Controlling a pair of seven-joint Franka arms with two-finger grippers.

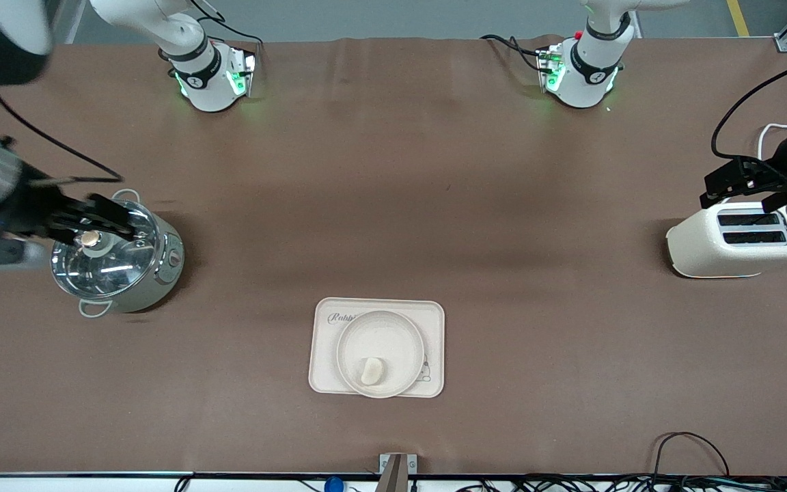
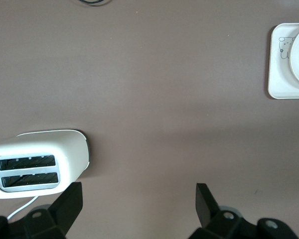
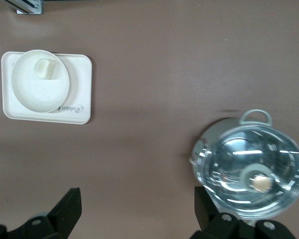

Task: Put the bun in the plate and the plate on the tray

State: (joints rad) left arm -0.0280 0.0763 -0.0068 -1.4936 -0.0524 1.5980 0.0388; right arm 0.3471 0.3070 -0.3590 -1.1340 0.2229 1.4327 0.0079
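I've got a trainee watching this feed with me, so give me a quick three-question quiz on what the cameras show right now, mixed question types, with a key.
1. True or false: the bun lies in the plate.
2. Multiple choice: the plate rests on A) the bare table, B) the tray, C) the toaster.
3. Fill in: the right gripper hangs open over the ____, while the left gripper hangs open over the toaster.

Key:
1. True.
2. B; the tray's corners show around the plate.
3. Pot, the pale grey-green one with the glass lid, at the right arm's end of the table.
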